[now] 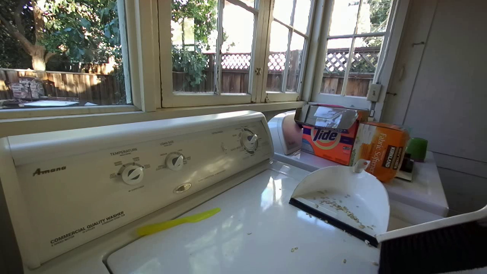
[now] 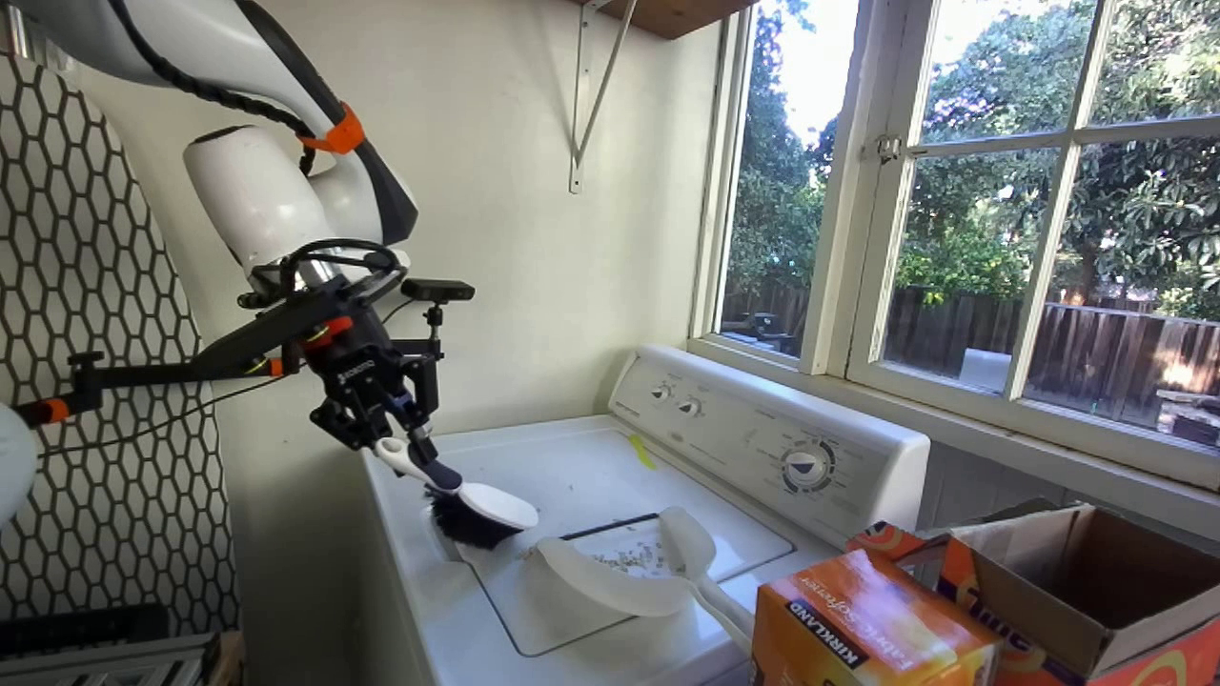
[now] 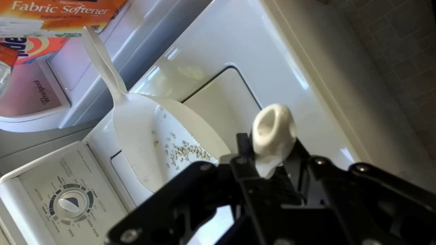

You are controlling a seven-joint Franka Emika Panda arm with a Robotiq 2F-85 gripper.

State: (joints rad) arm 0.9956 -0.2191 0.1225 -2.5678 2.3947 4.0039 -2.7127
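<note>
My gripper [image 2: 412, 450] is shut on the handle of a white brush [image 2: 498, 505] with dark bristles [image 2: 465, 524]. In the wrist view the white handle end [image 3: 274, 131] pokes up between the fingers, while most of the brush is hidden behind the gripper. At the right edge of an exterior view the bristles [image 1: 433, 249] show beside the dustpan; whether they touch the lid I cannot tell. A white dustpan [image 1: 342, 182] with a dark front lip rests on the washer lid [image 1: 236, 243]. Small pale seeds [image 3: 185, 150] lie in it, and several loose seeds [image 1: 294, 249] lie on the lid.
A yellow-green plastic utensil [image 1: 179, 221] lies by the washer's control panel [image 1: 152, 171]. Beyond the dustpan, on the neighbouring machine, stand an orange fabric softener box [image 1: 380, 150] and an opened Tide box [image 1: 327, 142]. The dustpan's handle [image 3: 104, 64] points toward them. Windows rise behind the panel.
</note>
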